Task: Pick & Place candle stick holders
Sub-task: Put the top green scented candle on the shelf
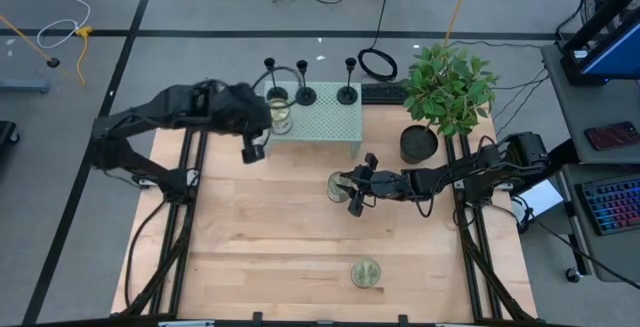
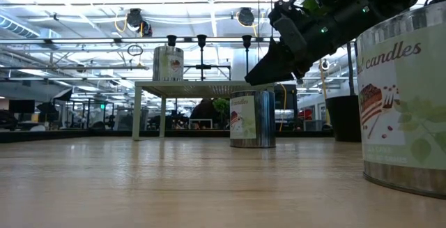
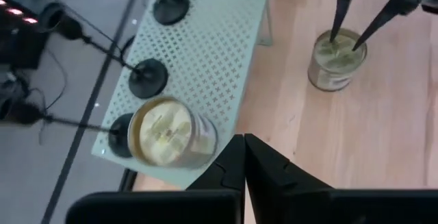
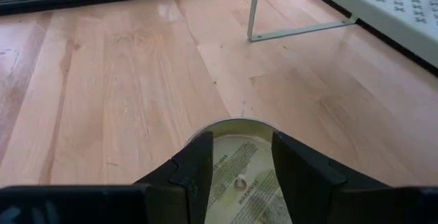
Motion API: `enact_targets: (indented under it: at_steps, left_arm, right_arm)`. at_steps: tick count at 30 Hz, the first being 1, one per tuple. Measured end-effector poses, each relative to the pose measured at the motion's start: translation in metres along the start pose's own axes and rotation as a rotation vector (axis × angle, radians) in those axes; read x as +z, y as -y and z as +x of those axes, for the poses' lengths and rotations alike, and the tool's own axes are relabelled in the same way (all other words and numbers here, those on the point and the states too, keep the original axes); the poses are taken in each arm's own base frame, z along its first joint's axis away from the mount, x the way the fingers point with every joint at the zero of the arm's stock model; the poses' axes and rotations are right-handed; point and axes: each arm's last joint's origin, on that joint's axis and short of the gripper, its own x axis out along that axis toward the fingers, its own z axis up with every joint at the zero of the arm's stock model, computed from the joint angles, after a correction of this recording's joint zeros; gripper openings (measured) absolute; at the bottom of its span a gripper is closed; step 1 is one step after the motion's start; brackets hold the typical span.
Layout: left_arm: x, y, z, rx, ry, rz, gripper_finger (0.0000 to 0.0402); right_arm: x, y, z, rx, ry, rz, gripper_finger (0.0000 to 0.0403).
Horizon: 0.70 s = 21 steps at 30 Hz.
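Observation:
Three black candle stick holders stand upright on their round bases along the far edge of a pale-green perforated stand; they also show in the left wrist view. My left gripper is shut and empty, off the stand's near left corner. My right gripper is open, its fingers over the top of a candle jar on the table. The low view shows its tips just above that jar.
A second candle jar stands on the stand next to the left holder. A third jar stands near the table's front edge. A potted plant in a black pot stands at the back right. Cables lie behind the table.

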Motion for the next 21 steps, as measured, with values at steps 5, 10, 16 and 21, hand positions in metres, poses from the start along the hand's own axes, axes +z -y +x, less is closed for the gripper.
enact_targets:
  at_steps: [5, 10, 16, 21]
  left_arm:
    - [-0.026, 0.028, -0.006, 0.034, 0.002, 0.040, 0.0005]
    - [-0.071, 0.058, 0.014, 0.001, 0.072, -0.023, 0.0010]
    - [-0.121, 0.098, 0.061, -0.144, 0.241, 0.001, 0.0004]
    - [-0.149, 0.123, 0.093, -0.303, 0.385, 0.060, 0.0016]
  right_arm:
    - [0.000, 0.000, 0.000, 0.000, -0.001, 0.003, 0.0141]
    - [-0.001, -0.001, 0.000, 0.002, -0.008, 0.049, 0.0141]
    - [-0.001, -0.001, -0.001, 0.005, -0.006, 0.047, 0.0141]
    - [-0.001, -0.001, -0.001, 0.005, -0.008, 0.043, 0.0141]
